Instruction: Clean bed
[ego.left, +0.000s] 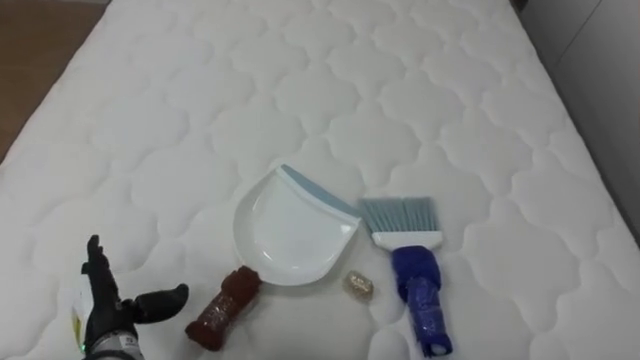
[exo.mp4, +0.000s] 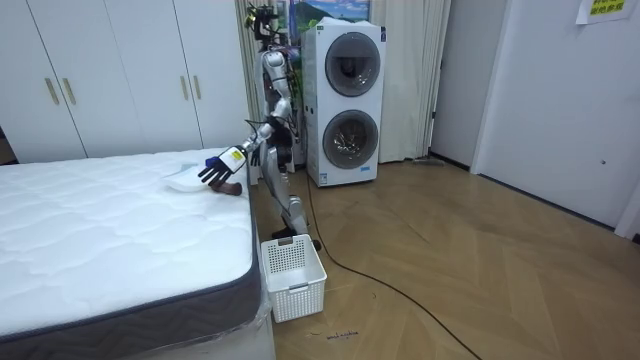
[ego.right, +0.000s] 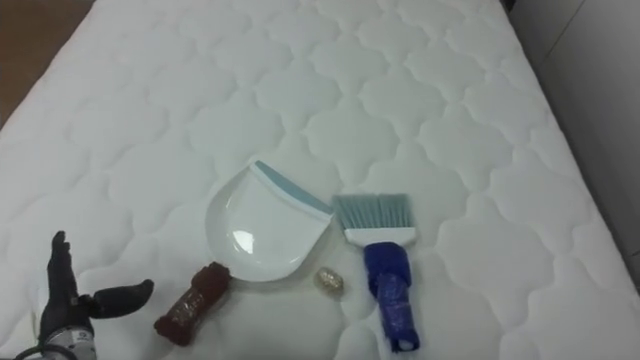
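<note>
On the white quilted mattress lies a white dustpan with a grey-blue lip. Right of it is a hand brush with a blue handle and pale blue bristles. A small crumpled golden wrapper sits between the two, near the front edge. The dustpan's reddish-brown handle sticks out from its near rim. My left hand hovers at the lower left, open with its fingers straight and the thumb pointing at the brown handle, a short gap away. In the room view that hand reaches over the bed's edge.
I stand at the bed's side, close to a stacked washer and dryer. A white plastic basket rests on the wooden floor by the bed's corner. White wardrobe doors line the wall behind the bed.
</note>
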